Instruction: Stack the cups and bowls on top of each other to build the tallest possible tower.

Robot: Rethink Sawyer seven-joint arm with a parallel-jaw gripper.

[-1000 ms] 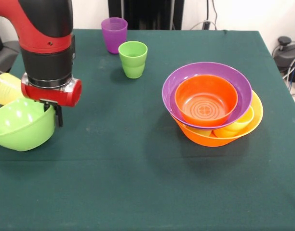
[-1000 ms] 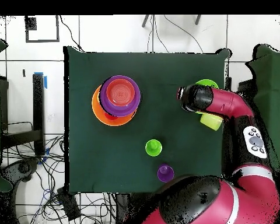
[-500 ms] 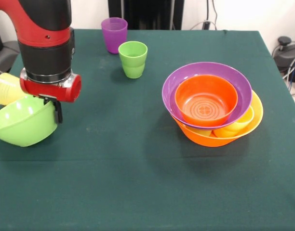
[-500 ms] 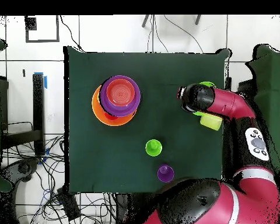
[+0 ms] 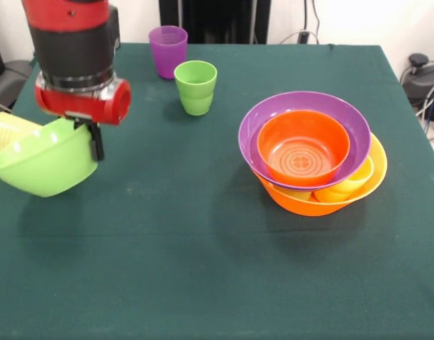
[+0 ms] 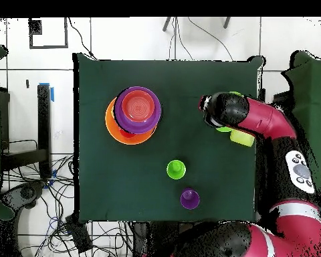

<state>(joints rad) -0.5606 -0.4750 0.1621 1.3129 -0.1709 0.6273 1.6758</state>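
The gripper hung off the red-and-black arm at the table's left side in the front view. It was clamped on the rim of the lime green bowl; one dark finger showed outside the wall, the other was hidden inside. The bowl was tilted and off the cloth, w/ its shadow below. A pale yellow cup sat just behind it, partly hidden.

The tower stood well apart on the right: yellow-orange bowl as base, purple bowl above, small orange bowl nested in that. A yellow-orange cup was wedged btwn base and purple bowl.

The lime green cup and purple cup stood upright near the far edge.
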